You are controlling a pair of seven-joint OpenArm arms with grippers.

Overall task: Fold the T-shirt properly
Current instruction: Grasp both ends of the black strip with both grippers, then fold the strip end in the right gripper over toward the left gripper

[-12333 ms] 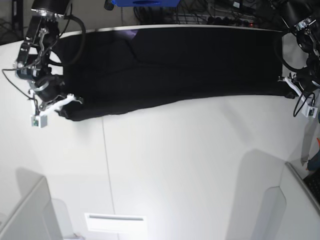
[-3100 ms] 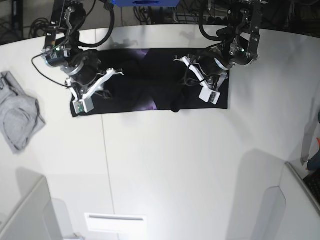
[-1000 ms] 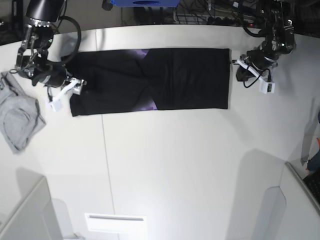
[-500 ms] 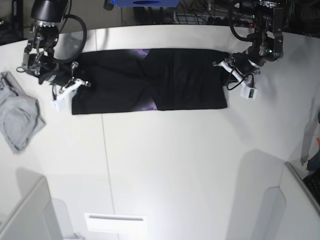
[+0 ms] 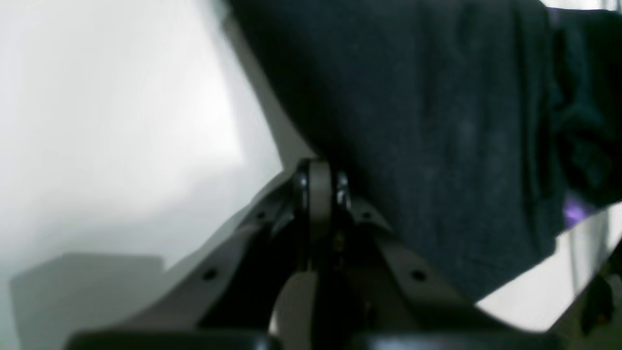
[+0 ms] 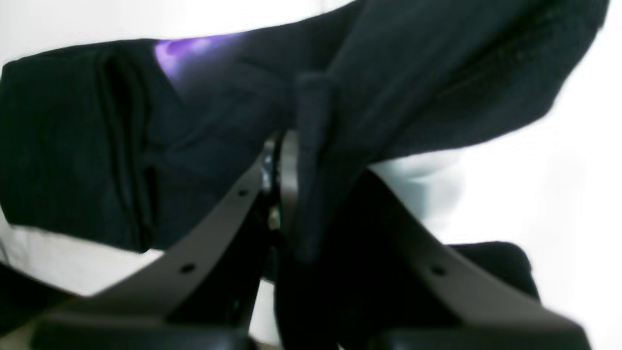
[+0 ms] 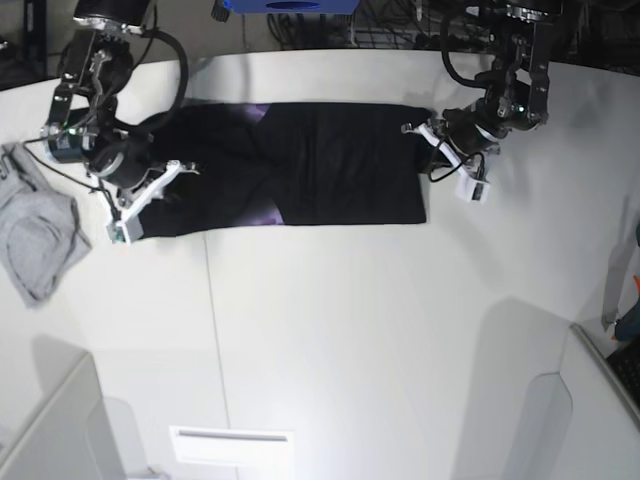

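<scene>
T-shirt [image 7: 300,170] lies black, folded into a long band, purple showing; both tools clenched on its ends.

Bright overhead light, blurred wrist views, glare

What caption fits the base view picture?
Both grippers, right gripper and left gripper, pinch opposite ends of the black T-shirt on the white table.

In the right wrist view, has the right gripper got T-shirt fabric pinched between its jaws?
Yes: the right gripper has closed on a ridge of the black T-shirt, which bunches up between its jaws.
</scene>
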